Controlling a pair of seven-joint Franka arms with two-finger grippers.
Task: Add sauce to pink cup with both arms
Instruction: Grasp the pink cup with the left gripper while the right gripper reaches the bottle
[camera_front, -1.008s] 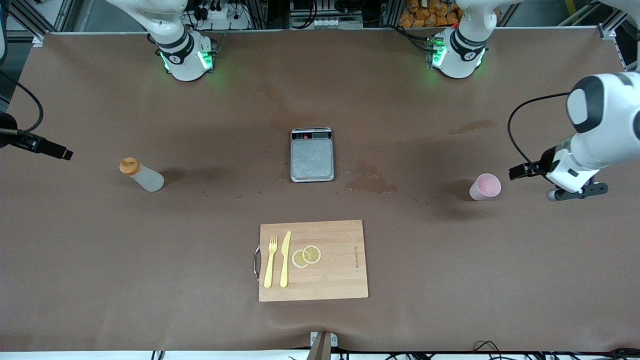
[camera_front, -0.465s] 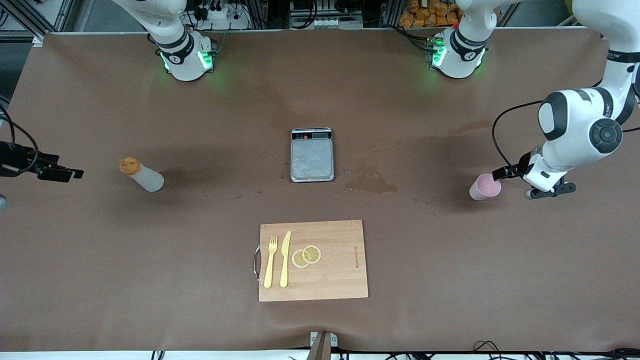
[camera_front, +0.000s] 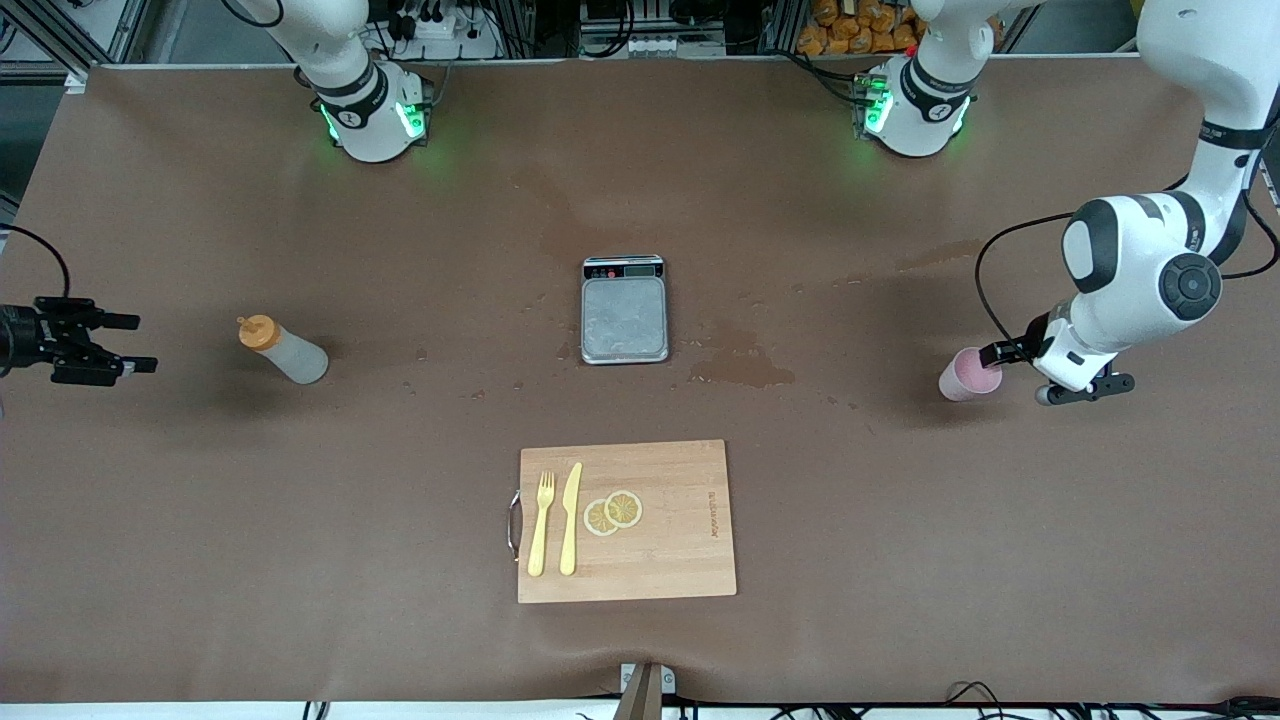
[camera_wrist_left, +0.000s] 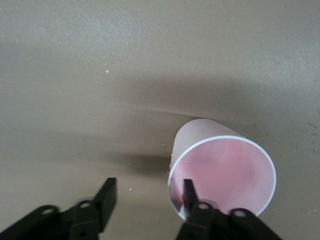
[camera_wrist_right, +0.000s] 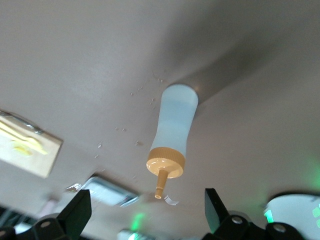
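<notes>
Tool on left arm (camera_wrist_left: 145, 200) spread, one finger apparently inside pink cup (camera_front: 968, 374) rim; cup upright at left arm's end of desk (camera_front: 900, 520). Right tool (camera_front: 100, 345) spread, near sauce (camera_front: 284, 350) (upright, untouched). Approach step. Next: close both.

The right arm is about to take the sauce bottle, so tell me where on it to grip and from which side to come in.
Grip the sauce bottle around its whitish body, below the orange cap. It stands upright and the body is round and slightly waisted, so a level approach from the right arm's end of the table suits it. The right gripper is still approaching with open jaws. Avoid the thin nozzle.
</notes>
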